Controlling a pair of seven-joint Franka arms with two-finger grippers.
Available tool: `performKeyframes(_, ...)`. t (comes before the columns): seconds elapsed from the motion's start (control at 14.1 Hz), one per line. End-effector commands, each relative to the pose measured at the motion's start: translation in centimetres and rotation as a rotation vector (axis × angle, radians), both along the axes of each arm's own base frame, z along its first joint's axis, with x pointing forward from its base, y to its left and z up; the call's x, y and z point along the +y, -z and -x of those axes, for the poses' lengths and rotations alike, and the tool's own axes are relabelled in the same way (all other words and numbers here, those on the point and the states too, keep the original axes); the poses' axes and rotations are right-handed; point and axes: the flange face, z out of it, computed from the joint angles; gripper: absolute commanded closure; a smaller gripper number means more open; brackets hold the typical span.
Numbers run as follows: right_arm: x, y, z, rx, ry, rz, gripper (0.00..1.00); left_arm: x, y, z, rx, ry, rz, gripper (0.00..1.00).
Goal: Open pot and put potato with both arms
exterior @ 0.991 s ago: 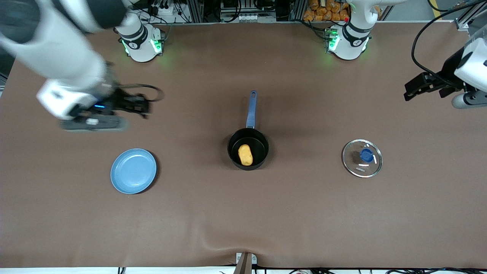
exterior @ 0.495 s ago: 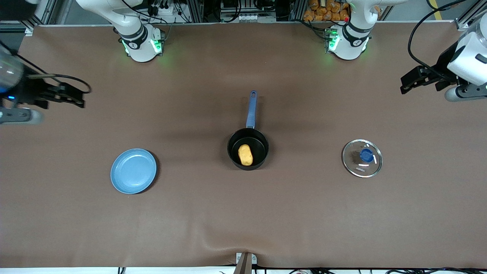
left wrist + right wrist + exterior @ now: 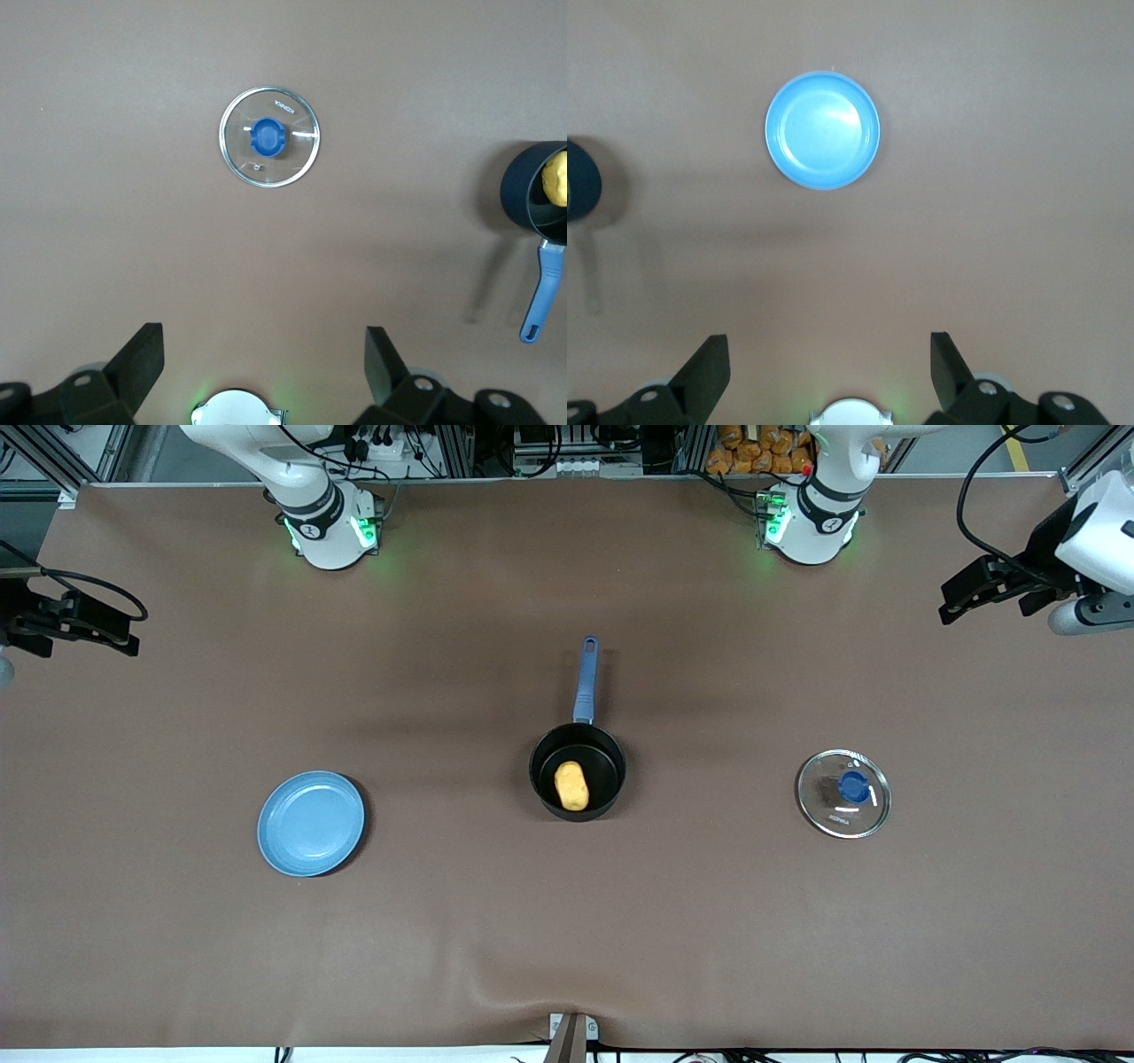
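The potato [image 3: 571,786] lay in the uncovered pot [image 3: 578,771] mid-table, lid [image 3: 842,794] aside; my left gripper [image 3: 264,365] and right gripper [image 3: 829,365] hung released over opposite table ends.

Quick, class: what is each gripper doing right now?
Left gripper: open, empty, high over the table's left-arm end.
Right gripper: open, empty, over the right-arm end.

The left wrist view's edge cuts off part of the pot [image 3: 534,190] and potato [image 3: 558,177].
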Motion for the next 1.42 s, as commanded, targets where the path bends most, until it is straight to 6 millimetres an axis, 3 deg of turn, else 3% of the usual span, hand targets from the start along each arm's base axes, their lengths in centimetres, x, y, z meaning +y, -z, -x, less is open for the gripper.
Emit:
performKeyframes(0.0, -1.0, 2.5, 4.1, -0.076, -0.008, -0.025, 0.00, -0.8, -0.1, 0.6, -0.011, 0.019, 0.001, 0.00)
performKeyframes(0.28, -1.4, 5.5, 6.3, -0.068, 0.005, -0.030, 0.00, -0.8, 0.1, 0.1, -0.010, 0.021, 0.004, 0.00)
performKeyframes(0.71, -0.8, 5.2, 5.9, -0.059, -0.003, -0.031, 0.00, -0.4, -0.5, 0.2, -0.022, 0.007, 0.005, 0.00)
performKeyframes(0.99, -0.5, 5.8, 4.5, -0.068, -0.018, -0.024, 0.00, -0.3, -0.6, 0.3, -0.021, -0.005, 0.004, 0.00)
performKeyframes(1.34, -0.8, 4.0, 4.2, -0.104, -0.020, -0.010, 0.00, -0.1, -1.0, 0.2, -0.027, -0.004, 0.005, 0.00)
